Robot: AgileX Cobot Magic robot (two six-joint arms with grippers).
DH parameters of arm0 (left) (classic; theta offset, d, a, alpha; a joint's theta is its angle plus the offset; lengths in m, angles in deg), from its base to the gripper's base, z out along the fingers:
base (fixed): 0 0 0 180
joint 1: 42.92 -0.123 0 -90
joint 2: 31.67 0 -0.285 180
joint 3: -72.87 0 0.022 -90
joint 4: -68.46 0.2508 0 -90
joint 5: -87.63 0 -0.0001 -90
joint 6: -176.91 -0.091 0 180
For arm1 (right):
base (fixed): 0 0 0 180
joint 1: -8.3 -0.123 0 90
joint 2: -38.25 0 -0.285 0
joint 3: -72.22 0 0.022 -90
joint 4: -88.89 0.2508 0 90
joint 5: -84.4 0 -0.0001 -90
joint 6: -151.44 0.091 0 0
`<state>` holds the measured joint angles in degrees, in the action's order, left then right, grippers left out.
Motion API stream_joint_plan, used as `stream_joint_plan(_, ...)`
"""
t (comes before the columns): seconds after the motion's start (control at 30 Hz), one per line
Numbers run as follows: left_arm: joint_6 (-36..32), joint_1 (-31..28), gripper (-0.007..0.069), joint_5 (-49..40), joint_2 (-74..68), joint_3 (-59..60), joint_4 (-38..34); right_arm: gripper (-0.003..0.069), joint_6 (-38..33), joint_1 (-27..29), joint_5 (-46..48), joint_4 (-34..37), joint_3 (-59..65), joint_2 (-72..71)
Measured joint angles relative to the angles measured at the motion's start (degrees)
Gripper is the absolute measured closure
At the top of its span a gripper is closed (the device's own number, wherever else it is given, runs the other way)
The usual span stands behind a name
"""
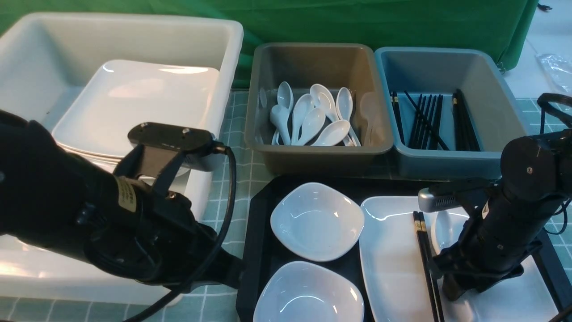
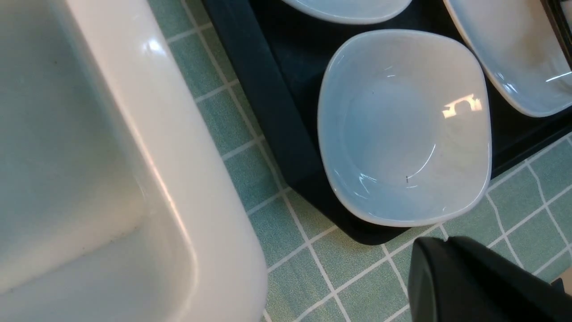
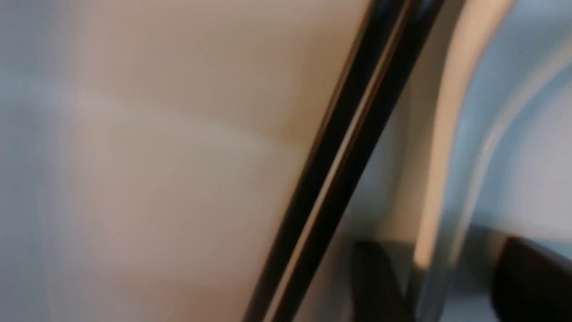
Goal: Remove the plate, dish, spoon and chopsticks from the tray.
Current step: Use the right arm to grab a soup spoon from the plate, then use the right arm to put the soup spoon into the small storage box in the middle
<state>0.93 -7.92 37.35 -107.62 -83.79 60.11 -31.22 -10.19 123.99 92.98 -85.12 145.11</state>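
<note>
The black tray (image 1: 261, 241) holds two small squarish white dishes (image 1: 317, 221) (image 1: 308, 293) and the large white plate (image 1: 393, 250). The black chopsticks (image 1: 426, 259) and the white spoon (image 1: 442, 228) lie on the plate. My right gripper (image 1: 451, 290) is down on the plate. In the blurred right wrist view its fingers stand apart on either side of the spoon handle (image 3: 447, 134), with the chopsticks (image 3: 348, 147) beside it. My left gripper (image 2: 447, 241) is shut and empty. It hovers over the tablecloth just off the tray's near left corner, by the nearer dish (image 2: 404, 125).
A white tub (image 1: 134, 103) with stacked white plates stands at the left, under my left arm. A grey bin (image 1: 313, 58) of spoons and a blue bin (image 1: 429, 71) of chopsticks stand behind the tray. The tub's rim (image 2: 170, 188) is close to the tray's left edge (image 2: 268, 103).
</note>
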Motion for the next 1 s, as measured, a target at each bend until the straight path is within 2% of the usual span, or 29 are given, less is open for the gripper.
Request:
stream_joint_plan(0.1,0.0,0.0,0.0619,0.0,0.0,0.0,0.3,0.0521,-0.1,0.0,0.1,0.0,-0.1,-0.1)
stream_joint_plan(0.13,0.0,0.0,0.0617,0.0,0.0,0.0,0.4,0.0528,-0.2,0.0,0.9,0.1,-0.1,-0.8)
stream_joint_plan(0.33,0.0,0.0,0.0616,0.0,0.0,0.0,0.8,0.0519,-0.2,-0.3,4.6,1.4,-2.6,-8.1)
stream_joint_plan(0.43,0.0,0.0,0.0616,-0.1,0.0,0.0,1.1,0.0519,-0.4,-1.8,5.2,3.5,-9.8,-12.8)
stream_joint_plan(0.53,0.0,0.0,0.0616,-0.3,0.0,0.0,1.2,0.0519,-2.0,-2.1,5.4,5.4,-19.5,-11.3)
stream_joint_plan(0.63,0.0,0.0,0.0616,-0.5,0.0,-0.1,1.2,0.0519,-2.7,-2.2,6.1,6.7,-27.7,-6.4)
stream_joint_plan(0.73,0.0,0.0,0.0616,-1.1,0.0,-0.1,1.1,0.0519,-2.8,-2.2,6.8,8.4,-44.5,4.7)
stream_joint_plan(0.9,0.0,0.0,0.0616,-3.5,0.0,-0.1,1.0,0.0516,0.1,-2.2,7.0,8.8,-60.2,18.7)
stream_joint_plan(0.97,0.0,0.0,0.0616,-3.9,0.0,-0.1,1.0,0.0484,1.2,-2.3,7.4,8.9,-64.5,22.4)
stream_joint_plan(1.0,0.0,0.0,0.0616,-4.1,0.0,-0.1,1.0,0.0445,1.8,-2.4,7.7,8.9,-66.2,24.0)
